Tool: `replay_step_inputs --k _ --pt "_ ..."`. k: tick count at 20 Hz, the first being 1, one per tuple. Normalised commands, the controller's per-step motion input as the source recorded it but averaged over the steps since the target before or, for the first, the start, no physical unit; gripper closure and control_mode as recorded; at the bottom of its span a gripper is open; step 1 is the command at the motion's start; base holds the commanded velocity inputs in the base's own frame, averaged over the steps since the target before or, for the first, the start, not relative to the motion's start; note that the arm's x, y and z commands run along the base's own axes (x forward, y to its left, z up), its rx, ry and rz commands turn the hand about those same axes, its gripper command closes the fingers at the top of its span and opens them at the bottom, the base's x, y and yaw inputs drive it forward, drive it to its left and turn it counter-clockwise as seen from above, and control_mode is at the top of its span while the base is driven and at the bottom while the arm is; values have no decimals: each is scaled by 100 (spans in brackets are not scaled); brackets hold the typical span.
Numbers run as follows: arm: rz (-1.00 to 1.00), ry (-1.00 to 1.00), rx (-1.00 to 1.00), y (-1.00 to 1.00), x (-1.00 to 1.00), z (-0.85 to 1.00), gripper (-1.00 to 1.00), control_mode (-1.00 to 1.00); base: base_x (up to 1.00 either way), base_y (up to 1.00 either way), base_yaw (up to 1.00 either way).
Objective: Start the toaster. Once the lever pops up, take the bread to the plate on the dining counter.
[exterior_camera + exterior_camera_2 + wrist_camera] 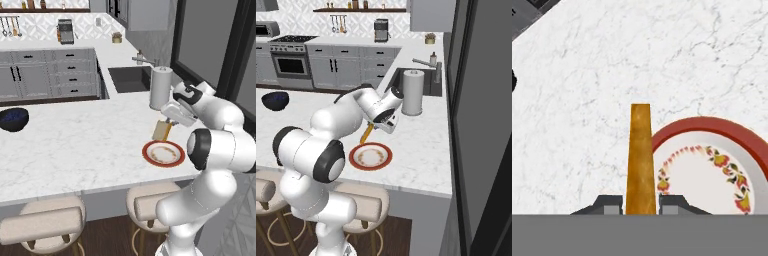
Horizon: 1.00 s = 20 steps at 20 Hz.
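The gripper [640, 200] is clamped on the bread [641, 155], its two dark fingertips [610, 203] pressing the slice from either side in the hand view, where the slice is seen edge-on as a narrow toasted-brown strip; in the left base view the bread [161, 130] hangs tilted below the hand, in the air just above the far left edge of the plate [163, 153], and in the right base view the bread [366, 134] shows as a thin orange-brown sliver just above the plate [370, 156], not touching it; the plate, red-rimmed with a pale centre and a ring of small floral marks, lies flat on the dining counter [75, 145], near the counter's front edge; beyond the plate stands an upright white paper towel roll [160, 87], with the dark sink [129, 79] and its faucet [425, 63] behind that; far to the left of the plate on the same marble top sits a dark blue bowl [12, 119]; below the plate, under the counter's front edge, are two padded stools [47, 222]
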Motion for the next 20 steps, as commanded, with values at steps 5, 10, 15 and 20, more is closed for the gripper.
replay_step_inputs --k 5,10,15,20 --pt "0 11 0 0 0 -18 100 -100 0 0 0" --pt "0 2 0 0 0 -35 100 -100 0 0 0" --pt "0 0 0 0 0 -34 100 -100 0 0 0" --pt "0 1 0 3 0 -24 100 -100 0 0 0"
